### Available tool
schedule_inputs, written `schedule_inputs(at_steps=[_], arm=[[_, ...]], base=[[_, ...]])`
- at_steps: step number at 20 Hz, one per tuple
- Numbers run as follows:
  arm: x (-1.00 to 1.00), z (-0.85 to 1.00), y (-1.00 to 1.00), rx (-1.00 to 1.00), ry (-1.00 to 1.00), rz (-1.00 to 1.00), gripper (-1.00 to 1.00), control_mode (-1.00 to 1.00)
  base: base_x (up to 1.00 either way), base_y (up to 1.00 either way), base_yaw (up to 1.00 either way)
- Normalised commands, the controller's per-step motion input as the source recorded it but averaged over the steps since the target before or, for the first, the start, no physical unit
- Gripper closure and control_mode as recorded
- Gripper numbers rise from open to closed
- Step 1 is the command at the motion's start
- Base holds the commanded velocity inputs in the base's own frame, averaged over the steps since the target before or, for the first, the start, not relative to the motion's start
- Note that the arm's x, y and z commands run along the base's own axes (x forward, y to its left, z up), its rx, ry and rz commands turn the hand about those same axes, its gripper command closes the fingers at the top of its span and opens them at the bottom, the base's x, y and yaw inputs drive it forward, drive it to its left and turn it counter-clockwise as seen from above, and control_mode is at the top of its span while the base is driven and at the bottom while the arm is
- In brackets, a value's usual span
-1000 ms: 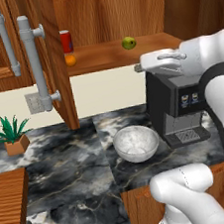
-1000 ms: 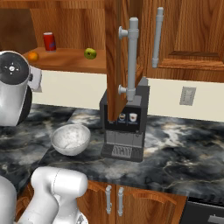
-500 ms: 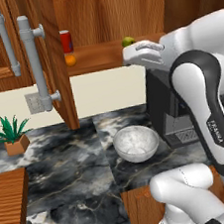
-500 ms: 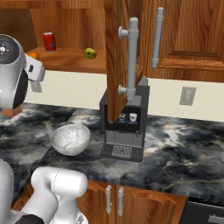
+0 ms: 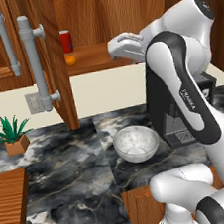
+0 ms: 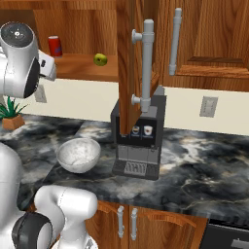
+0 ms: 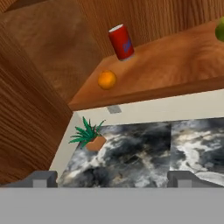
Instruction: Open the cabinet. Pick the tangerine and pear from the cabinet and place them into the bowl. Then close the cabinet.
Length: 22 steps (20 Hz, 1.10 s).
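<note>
Cabinet (image 5: 52, 62) stands with both doors swung out, wood shelf exposed; tangerine (image 5: 71, 60) sits near the shelf's front edge, toward its left end, with a red can (image 5: 66, 41) just behind it; hand view repeats this pair, tangerine (image 7: 107, 80) at the front lip, can (image 7: 122, 42) deeper in; pear (image 6: 100, 59) rests farther right along the shelf, clear in the right base view, a green sliver at the frame corner in the hand view (image 7: 220, 29), hidden by the arm in the left base view; gripper (image 5: 120, 45) hovers at shelf height, right of the tangerine, touching nothing; jaws spread wide, empty; bowl (image 5: 136, 144) sits on the counter beside the coffee machine (image 6: 138, 138); potted plant (image 5: 12, 135) near the counter's left edge.
</note>
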Motion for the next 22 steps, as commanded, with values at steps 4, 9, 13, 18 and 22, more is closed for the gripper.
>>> schedule_inputs(at_steps=[4, 9, 13, 18, 22], arm=[[0.49, -0.02, 0.39, -0.11, 0.04, 0.0, -1.0, -1.0], [0.52, -0.07, 0.34, -0.09, 0.01, 0.0, -1.0, -1.0], [0.45, -0.19, 0.09, -0.06, -0.01, -0.01, -1.0, -1.0], [0.44, -0.32, 0.16, -0.04, -0.03, 0.0, -1.0, -1.0], [0.34, -0.15, 0.12, 0.0, -0.06, 0.0, -1.0, -1.0]], base=[[0.0, 0.0, 0.0], [0.0, 0.0, 0.0], [0.0, 0.0, 0.0], [0.0, 0.0, 0.0], [0.0, 0.0, 0.0]])
